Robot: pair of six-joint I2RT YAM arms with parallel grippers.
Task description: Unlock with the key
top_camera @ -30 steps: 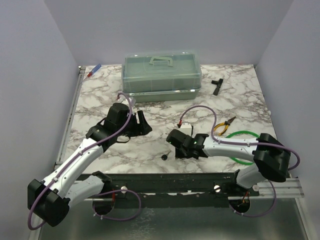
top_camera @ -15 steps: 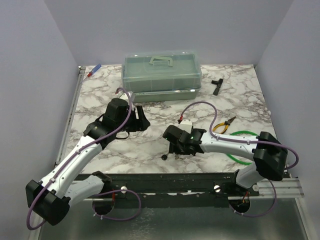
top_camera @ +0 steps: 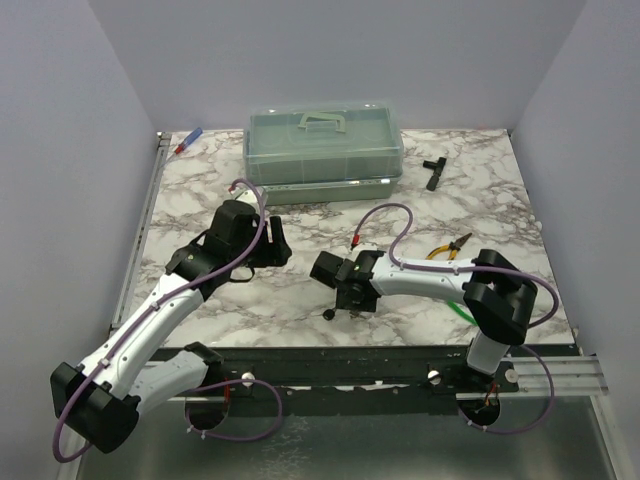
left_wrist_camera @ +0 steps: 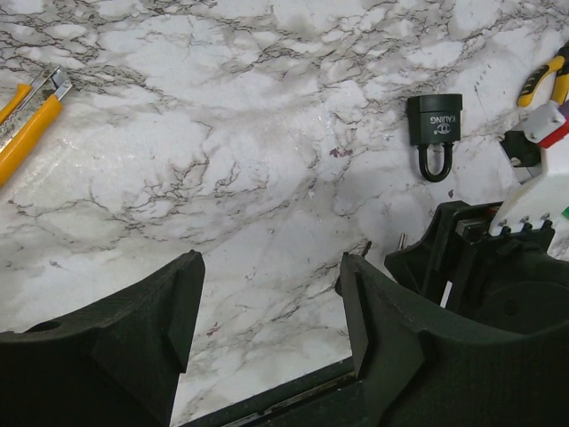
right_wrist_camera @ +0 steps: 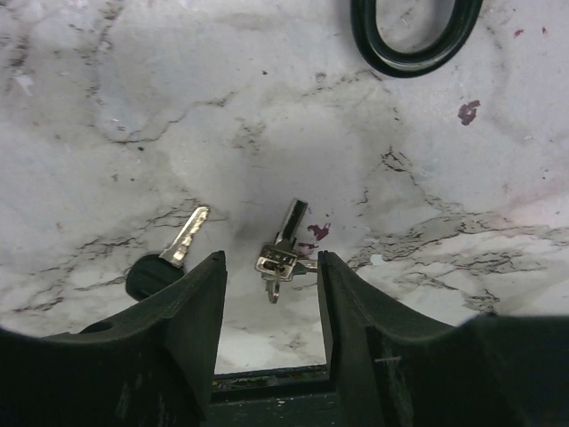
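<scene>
The key [right_wrist_camera: 149, 272] lies flat on the marble, its round black head half hidden behind my right gripper's left finger and its silver blade pointing up and right. From above, the key [top_camera: 328, 315] is a small dark dot near the front edge. My right gripper [right_wrist_camera: 269, 260] is open just above the table, and a small metal clasp with a ring [right_wrist_camera: 283, 254] lies between its jaws, touching neither. The key sits outside the jaws. The black padlock [left_wrist_camera: 435, 132] lies flat past my open, empty left gripper [left_wrist_camera: 271, 262]. In the top view the left gripper [top_camera: 274, 243] hangs left of the right gripper [top_camera: 340, 296].
A green lidded box [top_camera: 323, 145] stands at the back. A black T-shaped tool [top_camera: 433, 172] lies at the back right and yellow pliers [top_camera: 448, 250] and a green ring [top_camera: 462, 306] sit by the right arm. A yellow utility knife [left_wrist_camera: 27, 116] also lies nearby.
My right gripper has gone from shut to open. The left gripper has drawn back slightly to the left. The key has not moved.
</scene>
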